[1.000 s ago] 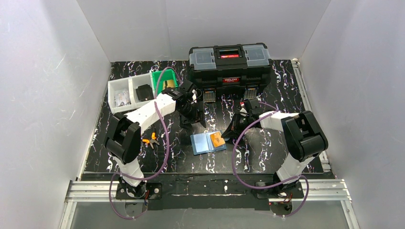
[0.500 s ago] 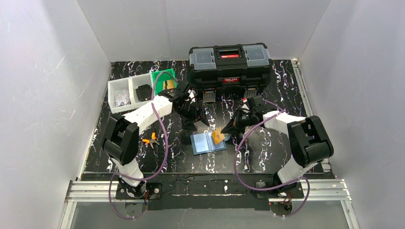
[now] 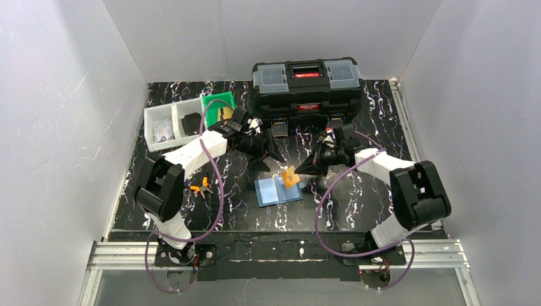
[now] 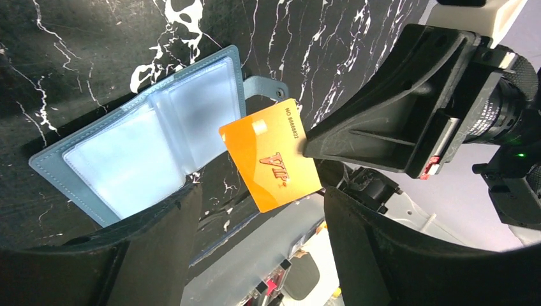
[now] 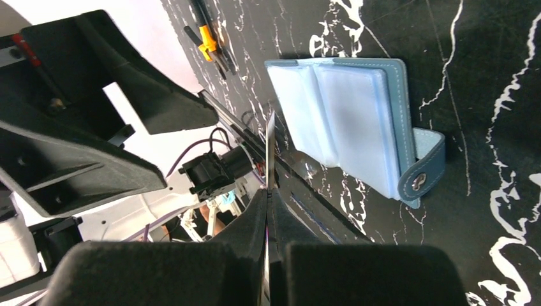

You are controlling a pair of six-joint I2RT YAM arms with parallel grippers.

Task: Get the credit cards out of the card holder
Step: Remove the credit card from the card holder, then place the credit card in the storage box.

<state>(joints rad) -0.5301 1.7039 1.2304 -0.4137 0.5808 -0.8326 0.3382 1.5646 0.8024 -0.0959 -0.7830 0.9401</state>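
Observation:
The card holder (image 3: 277, 190) lies open on the table, its pale blue inner panels (image 4: 147, 146) facing up and its snap tab (image 5: 421, 169) to one side. My right gripper (image 3: 301, 169) is shut on one edge of an orange credit card (image 4: 271, 156) and holds it clear above the holder's far right corner. The right wrist view shows that card edge-on (image 5: 270, 153) between the pressed fingertips. My left gripper (image 4: 258, 199) hangs open just behind the card, touching nothing, with the card showing beyond the gap between its fingers. No other card shows.
A big black toolbox (image 3: 305, 89) stands at the back, close behind both grippers. A green bin (image 3: 219, 108) and white bins (image 3: 171, 125) sit at the back left. Orange-handled pliers (image 3: 201, 187) lie left of the holder.
My right gripper has drawn the orange card off the holder's right panel and raised it up and back. The left gripper has swung right, toward the card.

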